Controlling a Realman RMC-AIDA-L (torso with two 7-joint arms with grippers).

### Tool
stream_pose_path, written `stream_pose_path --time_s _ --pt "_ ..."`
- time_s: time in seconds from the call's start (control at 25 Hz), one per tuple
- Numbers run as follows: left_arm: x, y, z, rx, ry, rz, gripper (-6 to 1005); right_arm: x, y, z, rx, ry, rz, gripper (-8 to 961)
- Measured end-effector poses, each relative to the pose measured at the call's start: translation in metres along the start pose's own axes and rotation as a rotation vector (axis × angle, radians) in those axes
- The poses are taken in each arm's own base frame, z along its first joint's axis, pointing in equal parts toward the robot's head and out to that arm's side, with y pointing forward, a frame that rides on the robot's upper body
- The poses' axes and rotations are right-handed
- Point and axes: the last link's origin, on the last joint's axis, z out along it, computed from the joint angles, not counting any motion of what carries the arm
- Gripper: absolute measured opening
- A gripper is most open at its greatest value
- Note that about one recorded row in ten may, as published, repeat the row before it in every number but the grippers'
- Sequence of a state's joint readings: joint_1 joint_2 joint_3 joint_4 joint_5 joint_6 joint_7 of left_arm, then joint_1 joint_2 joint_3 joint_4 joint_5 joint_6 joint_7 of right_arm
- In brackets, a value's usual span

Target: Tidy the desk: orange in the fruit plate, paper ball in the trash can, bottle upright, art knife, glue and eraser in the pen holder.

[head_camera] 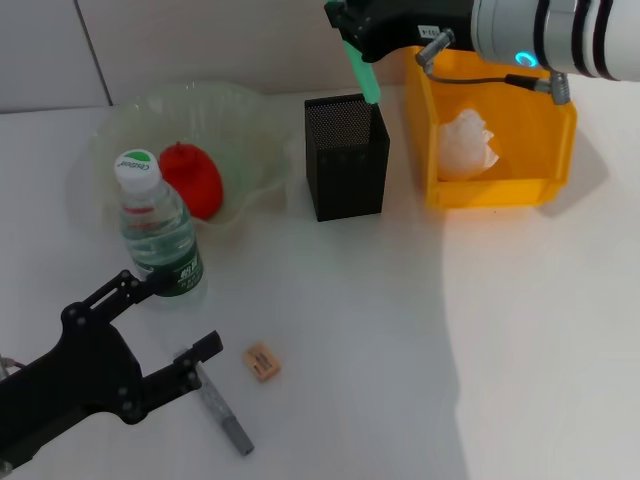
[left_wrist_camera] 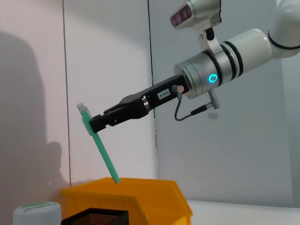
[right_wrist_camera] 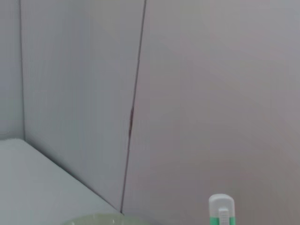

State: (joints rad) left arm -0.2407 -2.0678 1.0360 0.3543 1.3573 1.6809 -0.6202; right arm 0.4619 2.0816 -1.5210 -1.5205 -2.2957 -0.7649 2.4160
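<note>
right end effector (head_camera: 345, 22) grips art knife (head_camera: 362, 72) (tilted)

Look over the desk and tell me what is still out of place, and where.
Two things lie loose on the table near the left pincer: the eraser and a grey stick-like item. The green art knife is held tilted over the pen holder in the right pincer, not yet in.

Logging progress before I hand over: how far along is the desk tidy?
Done: red-orange fruit in the pale-green ruffled bowl, crumpled white paper wad in the orange-yellow bin, clear bottle upright. In hand: right pincer holds a green stick over the black mesh cup. Left: tan eraser, grey tool.
</note>
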Motion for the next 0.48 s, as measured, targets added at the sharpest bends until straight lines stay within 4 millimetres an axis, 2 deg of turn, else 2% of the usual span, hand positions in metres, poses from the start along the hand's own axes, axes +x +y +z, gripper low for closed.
stream_pose_path --time_s 0.48 --pt "0.0 0.0 0.0 -0.003 -0.001 0.003 805 0.034 -0.002 0.017 -0.054 -0.105 0.045 245"
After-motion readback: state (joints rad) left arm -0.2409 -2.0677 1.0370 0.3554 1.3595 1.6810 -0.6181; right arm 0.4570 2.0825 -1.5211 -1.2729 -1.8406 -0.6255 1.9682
